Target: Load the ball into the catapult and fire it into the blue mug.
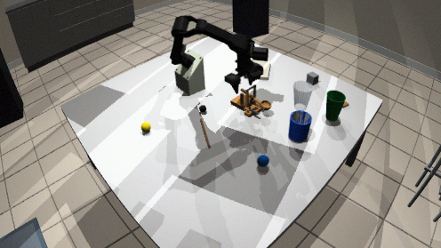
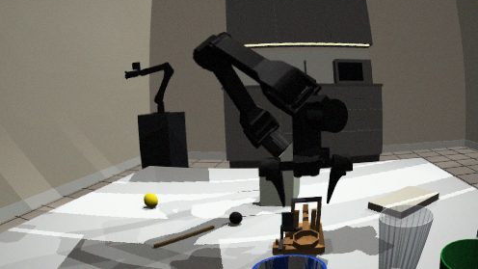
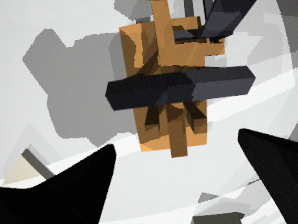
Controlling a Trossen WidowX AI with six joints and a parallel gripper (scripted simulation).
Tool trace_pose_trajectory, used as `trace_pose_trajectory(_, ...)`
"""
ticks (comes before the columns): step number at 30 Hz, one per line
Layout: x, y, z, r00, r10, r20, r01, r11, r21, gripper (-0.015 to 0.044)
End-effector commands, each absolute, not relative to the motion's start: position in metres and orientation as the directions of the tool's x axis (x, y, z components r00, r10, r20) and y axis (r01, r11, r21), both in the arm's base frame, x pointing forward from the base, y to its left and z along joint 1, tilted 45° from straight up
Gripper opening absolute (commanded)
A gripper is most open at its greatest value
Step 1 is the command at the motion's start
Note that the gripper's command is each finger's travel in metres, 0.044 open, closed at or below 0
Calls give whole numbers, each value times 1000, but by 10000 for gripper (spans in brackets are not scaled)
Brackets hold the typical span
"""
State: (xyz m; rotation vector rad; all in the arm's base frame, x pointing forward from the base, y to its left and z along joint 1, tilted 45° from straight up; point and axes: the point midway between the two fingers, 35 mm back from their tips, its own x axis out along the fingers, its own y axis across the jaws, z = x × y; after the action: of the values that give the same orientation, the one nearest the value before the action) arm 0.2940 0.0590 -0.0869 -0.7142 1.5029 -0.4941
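The wooden catapult (image 1: 240, 101) (image 2: 299, 249) (image 3: 182, 54) stands on the table, its round cup (image 1: 266, 104) (image 2: 305, 238) towards the blue mug (image 1: 300, 128) (image 2: 289, 256). I see no ball in the cup. My gripper (image 1: 245, 86) (image 2: 305, 203) (image 3: 177, 143) is open and empty, fingers pointing down just above the catapult's rear, one on each side of it in the wrist view. A blue ball (image 1: 263, 161), a yellow ball (image 1: 146, 127) (image 2: 150, 201) and a black ball (image 1: 203, 108) (image 2: 235, 218) lie on the table. The blue mug's inside is mostly hidden.
A clear ribbed glass (image 1: 302, 93) (image 2: 405, 235) stands beside the blue mug, and a green cup (image 1: 335, 106) (image 2: 464, 256) stands farther right. A grey cube (image 1: 312, 78), a flat pale block (image 1: 266, 71) (image 2: 404, 199) and a thin wooden stick (image 1: 204, 133) (image 2: 184, 236) lie around the catapult.
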Motion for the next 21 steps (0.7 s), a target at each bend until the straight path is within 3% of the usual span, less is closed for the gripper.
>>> trace_pose_trajectory(1,293,53,-92,32,-700,-713,-140,703,-697,440)
trace_pose_trajectory(21,294,30,-114,32,-702,-712,-139,702,-698,440)
